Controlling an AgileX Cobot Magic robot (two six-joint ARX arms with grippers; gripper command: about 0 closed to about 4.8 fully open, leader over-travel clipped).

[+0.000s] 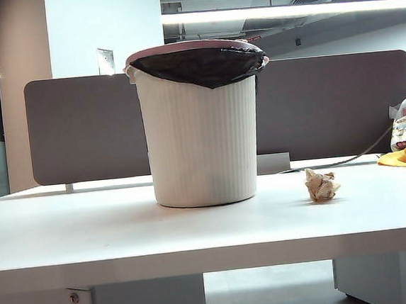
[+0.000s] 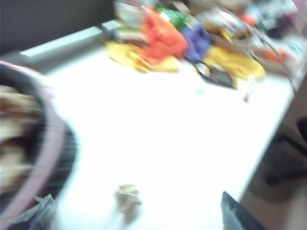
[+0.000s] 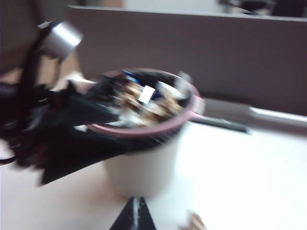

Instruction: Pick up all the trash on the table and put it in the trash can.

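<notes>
In the trash can (image 3: 144, 143), crumpled trash (image 3: 144, 108).

Open-plan office. White table (image 1: 124, 230) w/ thick edge, grey divider panel (image 1: 80, 127) along its back as on office workstations. Exposed ceiling w/ ducts and a long strip light (image 1: 290, 9), white column (image 1: 100, 33) behind. Cable (image 1: 360, 156) runs over the tabletop; pedestal cabinet w/ lock (image 1: 73, 298) under the table. Left wrist view, blurred: desk clutter in bright colours (image 2: 182, 38) at far end, what looks like an office chair base (image 2: 283, 163) on floor.
</notes>
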